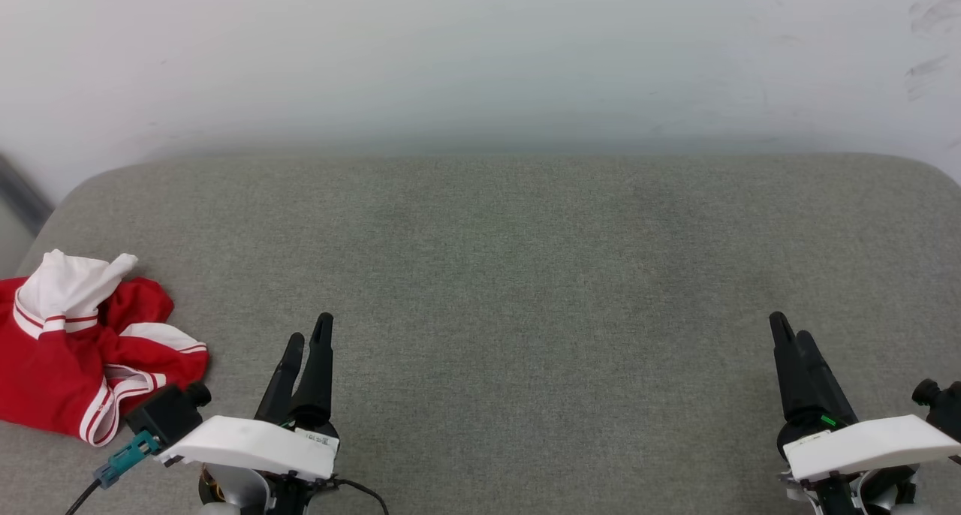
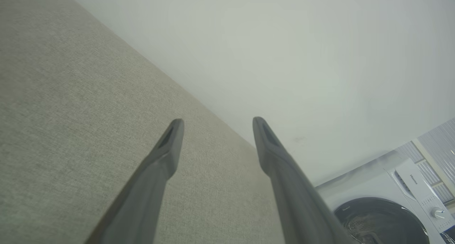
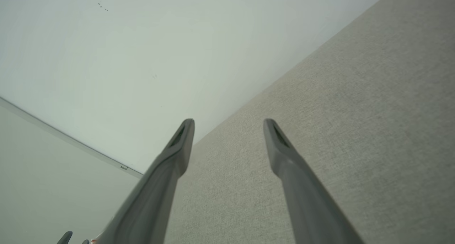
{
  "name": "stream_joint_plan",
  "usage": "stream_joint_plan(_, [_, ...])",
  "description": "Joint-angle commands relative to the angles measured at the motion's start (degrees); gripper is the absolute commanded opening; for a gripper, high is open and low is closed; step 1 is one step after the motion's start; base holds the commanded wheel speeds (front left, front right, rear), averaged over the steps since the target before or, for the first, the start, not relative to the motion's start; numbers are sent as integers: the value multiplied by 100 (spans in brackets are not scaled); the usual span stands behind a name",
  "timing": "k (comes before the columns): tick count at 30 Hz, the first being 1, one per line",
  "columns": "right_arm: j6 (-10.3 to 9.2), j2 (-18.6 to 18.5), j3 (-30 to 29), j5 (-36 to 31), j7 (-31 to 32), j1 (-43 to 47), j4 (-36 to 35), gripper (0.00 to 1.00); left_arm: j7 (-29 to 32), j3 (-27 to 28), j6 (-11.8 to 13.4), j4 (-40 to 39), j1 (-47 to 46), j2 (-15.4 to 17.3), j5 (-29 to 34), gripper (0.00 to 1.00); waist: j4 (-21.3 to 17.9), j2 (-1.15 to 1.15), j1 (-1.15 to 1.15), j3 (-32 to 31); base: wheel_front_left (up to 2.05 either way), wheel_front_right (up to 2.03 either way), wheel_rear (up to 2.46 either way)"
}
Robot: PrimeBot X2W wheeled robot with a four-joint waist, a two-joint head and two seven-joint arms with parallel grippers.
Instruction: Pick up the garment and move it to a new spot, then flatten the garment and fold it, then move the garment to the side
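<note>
The garment point(image 1: 71, 350), a red shirt with white sleeves and red-white striped trim, lies crumpled at the far left of the grey fabric surface point(image 1: 525, 275) in the head view. My left gripper point(image 1: 309, 327) hovers to its right, apart from it, open and empty. In the left wrist view the left gripper point(image 2: 217, 125) shows its two dark fingers spread wide over the grey fabric. My right gripper point(image 1: 788, 327) stands at the lower right, far from the garment. The right wrist view shows the right gripper point(image 3: 229, 125) open with nothing between its fingers.
A white wall point(image 1: 480, 57) rises behind the surface's far edge. A white washing machine point(image 2: 387, 201) with a dark round door stands beyond the surface in the left wrist view. The surface's rounded corners lie at the far left and far right.
</note>
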Motion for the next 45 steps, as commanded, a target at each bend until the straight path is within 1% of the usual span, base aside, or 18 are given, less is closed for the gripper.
stream_joint_plan(1, [0,-2,-13,-276,-22,0,-141,100,-54,-2,0,-72,-64,44,248,100,-1,0,0,2,0,0,0])
stream_joint_plan(7, [0,31,-10,-841,19,26,-293,100,-140,-24,0,-93,-64,34,691,100,-7,0,0,7,0,0,0])
stream_joint_plan(24, [0,126,-63,-2361,162,187,-701,100,-420,-194,0,-92,-130,149,2010,100,-12,0,0,10,0,0,0])
stream_joint_plan(27, [0,136,-85,-2560,195,212,-757,100,-461,-193,0,-61,-122,115,2121,100,-14,0,0,6,0,0,0])
stream_joint_plan(34, [0,150,-193,-3025,251,292,-870,100,-560,-232,0,-10,-141,150,2493,100,-22,0,0,0,0,0,0])
stream_joint_plan(45, [0,154,-242,-3518,263,363,-993,100,-702,-305,1,142,-140,172,3077,100,-50,0,0,-16,0,0,0])
